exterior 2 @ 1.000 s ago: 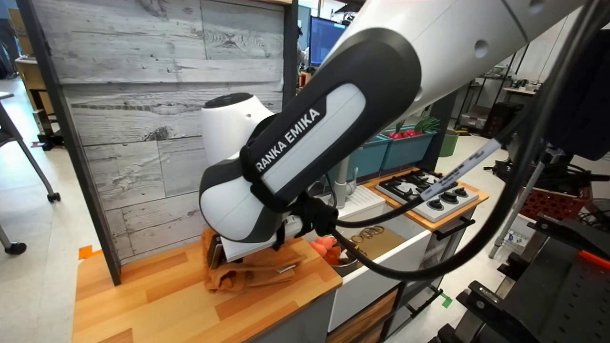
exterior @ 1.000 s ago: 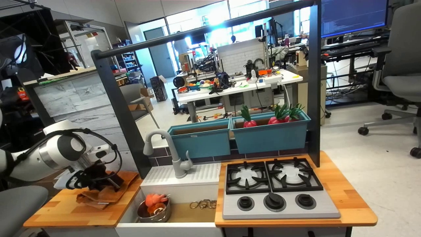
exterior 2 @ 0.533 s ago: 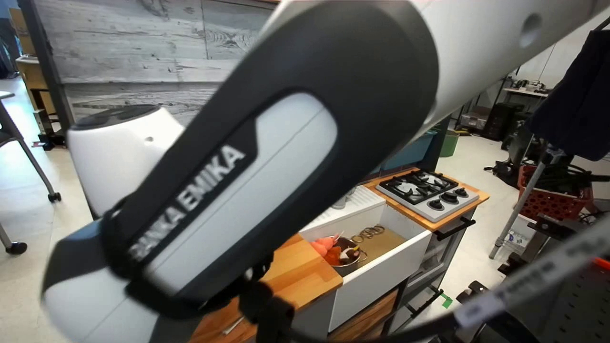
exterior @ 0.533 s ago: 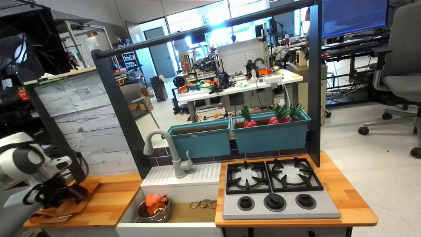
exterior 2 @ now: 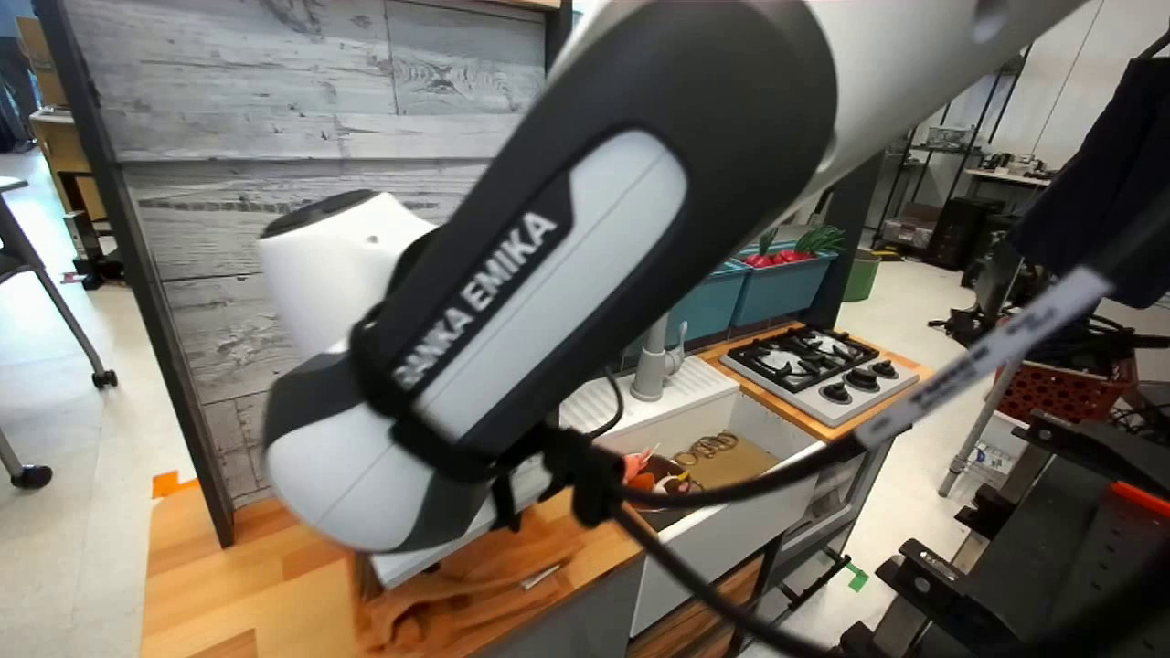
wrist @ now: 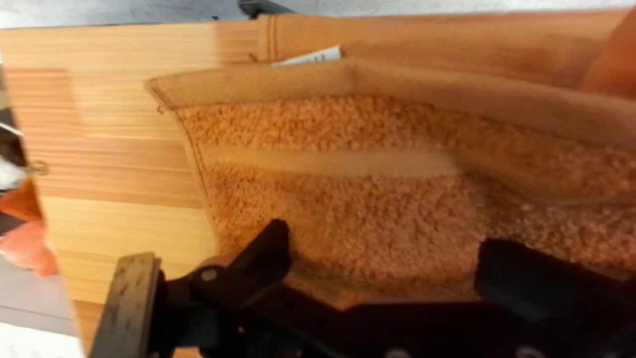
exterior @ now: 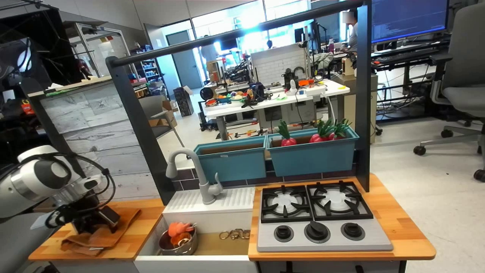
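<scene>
An orange-brown towel [wrist: 357, 219] lies rumpled and folded on the wooden counter [wrist: 124, 223]. It has a terry face, a smooth border and a small white tag [wrist: 318, 54]. The towel also shows in both exterior views [exterior: 108, 239] [exterior 2: 494, 585]. My gripper [wrist: 382, 243] is low over the towel, its two black fingers wide apart with towel surface between them. The fingertips look pressed on or very near the cloth; exact contact is hard to tell. In an exterior view the gripper [exterior: 94, 220] sits on top of the towel; the arm hides it in the other.
Beside the counter is a white sink [exterior: 201, 259] with a metal pot [exterior: 185, 249] of orange toys and several rings [exterior: 235, 235]. A grey faucet [exterior: 206, 191], stove [exterior: 326, 244] and teal planters [exterior: 229, 167] stand beyond. A grey wood panel [exterior 2: 320, 137] rises behind the counter.
In an exterior view, the arm and towel moved left together toward the counter's end, then partly back right. The towel slid along the counter with the gripper.
</scene>
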Robot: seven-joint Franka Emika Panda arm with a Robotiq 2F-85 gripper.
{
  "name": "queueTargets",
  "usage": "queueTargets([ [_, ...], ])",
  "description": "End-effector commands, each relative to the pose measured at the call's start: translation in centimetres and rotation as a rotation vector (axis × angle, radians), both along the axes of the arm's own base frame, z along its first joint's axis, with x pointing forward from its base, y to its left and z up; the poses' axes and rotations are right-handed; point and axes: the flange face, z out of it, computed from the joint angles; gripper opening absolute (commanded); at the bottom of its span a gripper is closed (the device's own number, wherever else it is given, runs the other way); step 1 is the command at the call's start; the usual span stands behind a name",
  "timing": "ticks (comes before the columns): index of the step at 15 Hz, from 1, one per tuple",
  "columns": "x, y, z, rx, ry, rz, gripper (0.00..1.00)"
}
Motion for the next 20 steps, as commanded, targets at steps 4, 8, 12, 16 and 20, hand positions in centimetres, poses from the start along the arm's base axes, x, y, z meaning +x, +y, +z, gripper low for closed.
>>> queueTargets([
  [4,1.6,-10.0,-1.0,-0.105,0.006,-0.165,1.00],
  [8,0.4,-3.0,-1.9,-0.051,-0.046,-0.019,1.00],
  [12,-1.5,5.4,-1.5,-0.023,-0.141,0.136,1.00],
  [16,-0.7,4.9,-1.7,-0.012,-0.137,0.115,1.00],
  [20,0.3,-2.6,-2.7,-0.042,-0.084,-0.023,1.00],
])
